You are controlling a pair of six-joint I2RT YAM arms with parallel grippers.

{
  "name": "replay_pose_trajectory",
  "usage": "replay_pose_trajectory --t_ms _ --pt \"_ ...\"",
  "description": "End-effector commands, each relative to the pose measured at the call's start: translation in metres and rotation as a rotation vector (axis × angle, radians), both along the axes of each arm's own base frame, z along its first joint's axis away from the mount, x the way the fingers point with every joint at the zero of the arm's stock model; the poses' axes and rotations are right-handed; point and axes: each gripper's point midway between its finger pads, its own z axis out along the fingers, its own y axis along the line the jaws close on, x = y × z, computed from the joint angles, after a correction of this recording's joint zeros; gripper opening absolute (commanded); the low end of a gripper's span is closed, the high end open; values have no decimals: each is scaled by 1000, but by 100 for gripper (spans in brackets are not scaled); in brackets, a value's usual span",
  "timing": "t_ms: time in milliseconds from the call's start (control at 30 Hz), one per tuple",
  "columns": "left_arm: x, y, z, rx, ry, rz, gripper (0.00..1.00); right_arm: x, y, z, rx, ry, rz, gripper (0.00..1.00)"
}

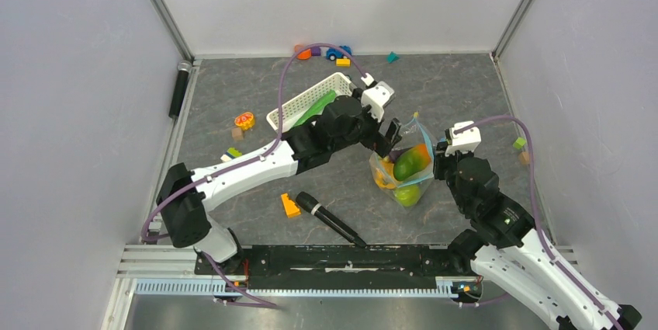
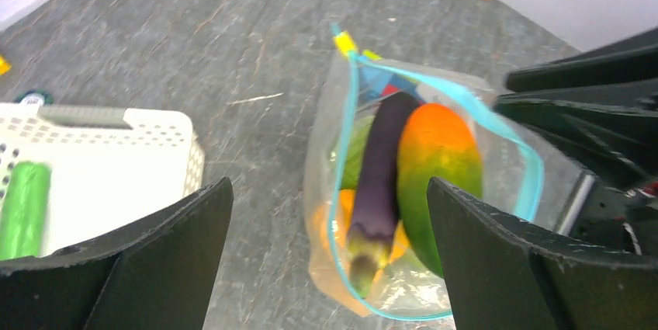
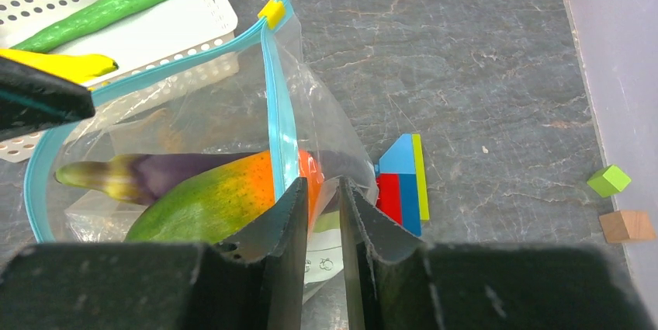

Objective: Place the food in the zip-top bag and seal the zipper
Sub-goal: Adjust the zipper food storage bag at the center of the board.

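Left wrist shows the left gripper released above the zip-top bag, eggplant already in, right gripper pinching its rim, cucumber and bananas left in the basket, zipper unsealed.

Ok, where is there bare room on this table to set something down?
Widest bare patch: far right of the table, bordered by the teal block, the zip-top bag and the green block. A smaller one lies far left, between the white basket and the table's left edge. Crowded around the bag, with the left gripper and right gripper both at it.
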Motion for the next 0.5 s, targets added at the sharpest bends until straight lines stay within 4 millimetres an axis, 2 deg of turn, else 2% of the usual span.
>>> replay_pose_trajectory --t_ms 0,167,333,467 --pt "13 23 -5 -1 61 91 100 2 5 26 43 -65 20 27" --pt "-14 1 -17 -2 154 -100 100 2 7 27 46 -66 30 27" --pt "3 -1 -35 64 186 -23 100 2 11 25 50 -60 48 27" --pt "5 -3 -42 79 193 -26 100 3 12 25 53 -58 52 27"
